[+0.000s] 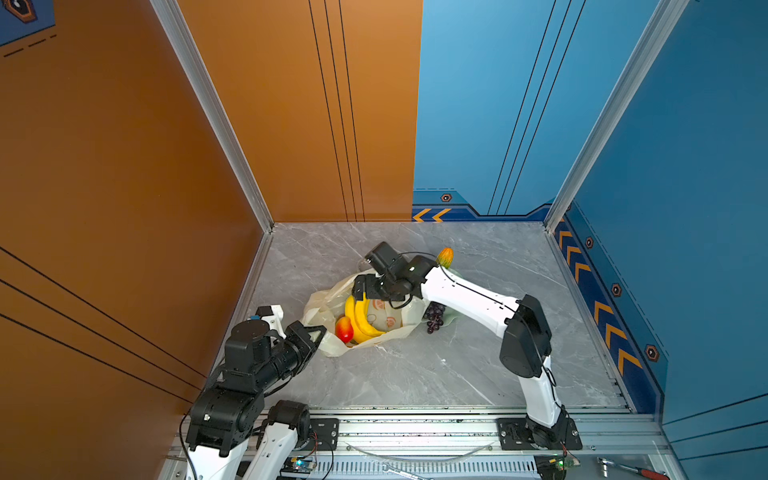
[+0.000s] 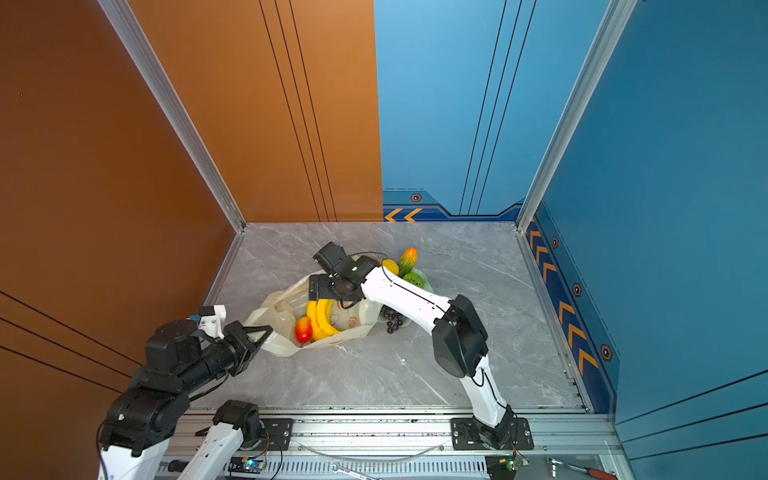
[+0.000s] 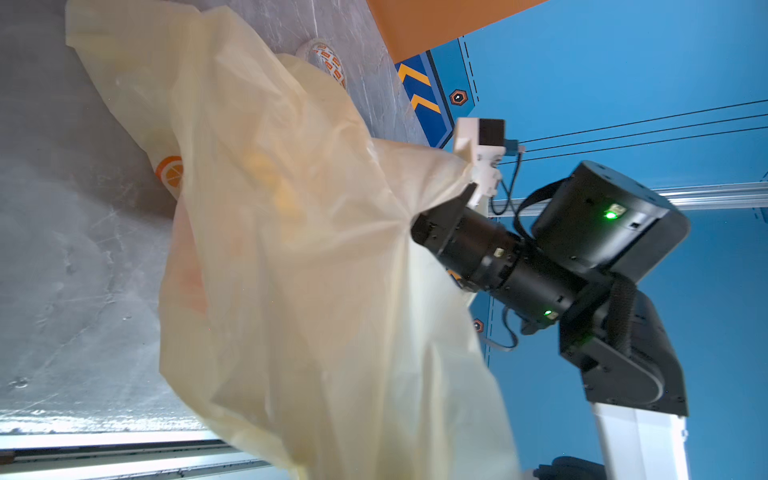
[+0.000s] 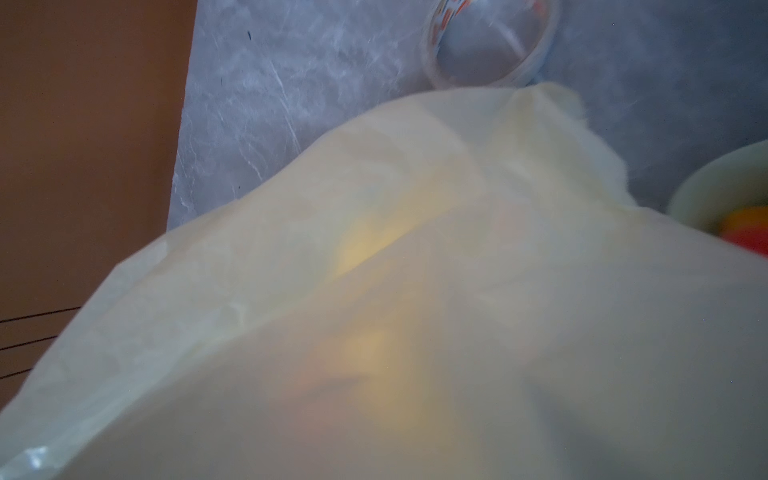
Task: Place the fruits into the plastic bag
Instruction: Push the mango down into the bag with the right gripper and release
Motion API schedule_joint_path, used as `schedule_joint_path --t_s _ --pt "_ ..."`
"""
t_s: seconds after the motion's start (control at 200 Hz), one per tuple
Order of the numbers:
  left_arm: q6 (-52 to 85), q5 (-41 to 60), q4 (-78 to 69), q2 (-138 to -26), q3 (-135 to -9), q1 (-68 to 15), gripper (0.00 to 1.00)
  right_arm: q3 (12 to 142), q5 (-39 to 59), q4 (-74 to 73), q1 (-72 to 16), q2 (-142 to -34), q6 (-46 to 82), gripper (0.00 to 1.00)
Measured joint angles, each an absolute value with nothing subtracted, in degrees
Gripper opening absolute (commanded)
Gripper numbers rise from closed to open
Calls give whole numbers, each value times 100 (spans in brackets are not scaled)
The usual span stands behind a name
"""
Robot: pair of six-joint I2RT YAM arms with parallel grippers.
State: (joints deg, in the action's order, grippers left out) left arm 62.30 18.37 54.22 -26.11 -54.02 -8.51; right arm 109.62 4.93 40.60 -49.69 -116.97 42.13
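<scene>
At the left of both top views, the left tool (image 1: 312, 332) (image 2: 258, 332) is clenched on the bag's (image 1: 320, 305) (image 2: 277, 312) near-left edge and holds the plastic up off the desk (image 1: 415, 374). The bag lies crumpled left of the desk's middle, its mouth spread open upward. Inside it, nearest the left tool, sits a red fruit (image 1: 344, 328) (image 2: 304, 329). Touching it on the right are the bananas (image 1: 363, 318) (image 2: 321, 320), which lie lengthwise on the bag's printed inner side.

The right tool (image 1: 360, 287) (image 2: 320, 288) reaches across the middle and hangs right at the far end of the bananas, over the bag's mouth. It is not grasping them, though I cannot tell whether it is open.

In the left wrist view the bag (image 3: 291, 257) fills the middle, with yellow showing faintly through it and a tape roll (image 3: 328, 62) on the desk just beyond. The right wrist view is blurred: bag (image 4: 374, 291) up close and the tape roll (image 4: 490, 41) behind it.

Right of the bag, partly under the right arm, stands the dish (image 2: 429, 286). The grapes (image 1: 434, 316) (image 2: 392, 320) lie at its near edge, just beside the bag. A yellow fruit (image 2: 390, 266), a green ball (image 2: 413, 279) and an oblong fruit (image 1: 445, 257) (image 2: 408, 259) sit at its far side. The right wrist view also shows an orange-red fruit (image 4: 744, 228) in the dish (image 4: 706, 187).
</scene>
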Motion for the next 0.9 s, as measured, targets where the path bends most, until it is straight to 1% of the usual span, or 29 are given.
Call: schedule_joint_path --t_s 0.105,0.195,0.355,0.516,0.741,0.901 --pt "6099 1669 5614 -2580 -5481 -851 0 11124 580 4176 -4661 -11723 3857 100" --pt "6088 1483 5784 -2397 -5485 -851 0 11507 733 4246 -4525 -12075 3586 100" --pt "6112 1173 6040 -1955 -5505 -851 0 12215 1031 4270 -4593 -12901 3393 100" --pt "6130 1020 6254 -1859 -5505 -851 0 12822 1251 4309 -4729 -13496 3385 100" --pt "6237 937 6257 -1887 -5478 -851 0 13163 1505 4346 -4600 -13552 3385 100" --pt "6307 945 6071 -2064 -5478 -851 0 13100 1527 4421 -4460 -13382 3350 100"
